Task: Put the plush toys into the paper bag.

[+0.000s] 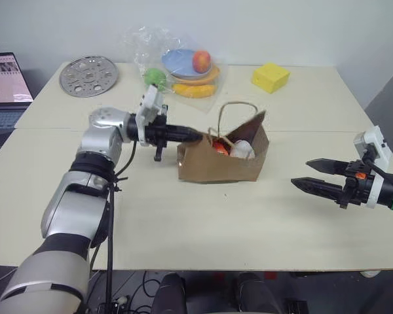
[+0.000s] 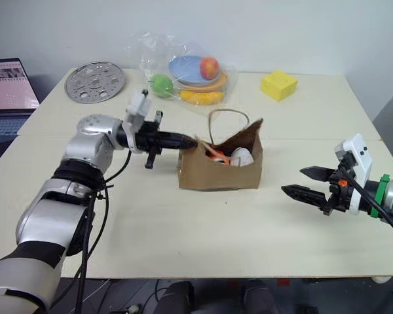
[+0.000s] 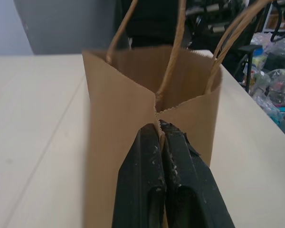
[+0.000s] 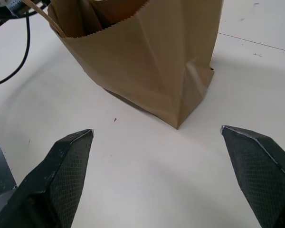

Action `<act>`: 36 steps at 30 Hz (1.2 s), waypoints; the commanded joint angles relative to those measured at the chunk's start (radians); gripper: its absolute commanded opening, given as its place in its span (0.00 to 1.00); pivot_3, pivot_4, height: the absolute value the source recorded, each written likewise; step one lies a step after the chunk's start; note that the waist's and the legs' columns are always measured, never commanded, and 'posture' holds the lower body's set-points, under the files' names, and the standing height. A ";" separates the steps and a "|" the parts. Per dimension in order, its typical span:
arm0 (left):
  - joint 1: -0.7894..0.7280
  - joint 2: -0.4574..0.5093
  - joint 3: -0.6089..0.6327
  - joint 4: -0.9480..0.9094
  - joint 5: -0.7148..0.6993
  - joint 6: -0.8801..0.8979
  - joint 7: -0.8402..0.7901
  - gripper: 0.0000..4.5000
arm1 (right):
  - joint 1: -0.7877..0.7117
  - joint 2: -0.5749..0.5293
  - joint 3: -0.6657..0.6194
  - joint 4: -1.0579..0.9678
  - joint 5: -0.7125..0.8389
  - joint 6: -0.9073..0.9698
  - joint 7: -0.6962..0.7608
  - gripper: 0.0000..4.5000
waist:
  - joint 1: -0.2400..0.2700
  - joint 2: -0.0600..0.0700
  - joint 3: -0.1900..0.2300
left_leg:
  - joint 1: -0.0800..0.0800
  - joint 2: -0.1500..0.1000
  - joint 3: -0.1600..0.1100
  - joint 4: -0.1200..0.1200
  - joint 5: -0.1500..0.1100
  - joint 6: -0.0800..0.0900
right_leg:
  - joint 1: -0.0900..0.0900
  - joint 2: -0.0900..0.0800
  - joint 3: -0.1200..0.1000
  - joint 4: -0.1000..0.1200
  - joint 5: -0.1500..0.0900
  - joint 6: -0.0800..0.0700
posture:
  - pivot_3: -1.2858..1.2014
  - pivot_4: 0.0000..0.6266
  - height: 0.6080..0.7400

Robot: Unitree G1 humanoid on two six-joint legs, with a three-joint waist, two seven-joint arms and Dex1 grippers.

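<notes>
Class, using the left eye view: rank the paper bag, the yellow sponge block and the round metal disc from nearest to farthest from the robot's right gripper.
1. Paper bag, mid-table, to the left of the right gripper.
2. Yellow sponge block, far side of the table.
3. Round metal disc, far left corner.

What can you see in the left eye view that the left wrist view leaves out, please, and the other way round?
Left eye view: the orange carrot and the white plush toy lying inside the paper bag, the right gripper open and apart from the bag, the yellow sponge block, the wrapped fruit and plates, and the perforated metal disc.

Left wrist view: close up, the left gripper with its fingers pinched on the bag's serrated top edge.

Both: the bag, its loop handles, the left gripper and the table.
</notes>
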 commanded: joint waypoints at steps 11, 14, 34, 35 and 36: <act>-0.082 -0.018 0.077 0.100 0.032 -0.073 -0.005 0.25 | -0.016 0.005 -0.015 -0.017 0.003 -0.012 0.005 1.00 | 0.002 0.000 0.000 | -0.001 0.000 0.000 0.000 0.000 0.000 | 0.000 0.000 -0.001 0.000 0.000 0.000 | 0.52 0.24 1.00; -0.073 -0.005 0.067 0.074 0.027 -0.062 -0.005 0.43 | -0.034 0.014 0.008 -0.006 -0.013 -0.022 0.011 1.00 | -0.001 0.000 0.000 | -0.001 0.000 0.000 0.000 0.000 0.000 | -0.001 0.000 0.000 0.000 0.000 0.000 | 0.52 0.24 1.00; 0.097 0.026 0.183 -0.152 0.064 0.127 0.018 1.00 | -0.125 0.089 0.090 0.049 -0.120 -0.057 0.023 1.00 | -0.001 0.000 0.000 | 0.000 0.000 0.000 -0.001 0.000 0.000 | -0.001 0.000 0.000 0.000 0.000 0.000 | 0.52 0.24 1.00; 0.101 0.018 0.185 -0.140 0.085 0.110 0.029 1.00 | -0.129 0.090 0.092 0.050 -0.124 -0.056 0.024 1.00 | -0.001 0.000 0.000 | 0.000 0.000 0.000 -0.001 0.000 0.000 | -0.001 0.000 -0.001 0.000 0.000 0.000 | 0.52 0.24 1.00; 0.106 0.012 0.186 -0.135 0.102 0.099 0.036 1.00 | -0.131 0.091 0.093 0.051 -0.127 -0.055 0.024 1.00 | 0.000 0.000 0.000 | 0.000 0.000 0.000 0.000 0.000 0.000 | -0.001 0.000 -0.001 0.000 0.000 0.000 | 0.52 0.24 1.00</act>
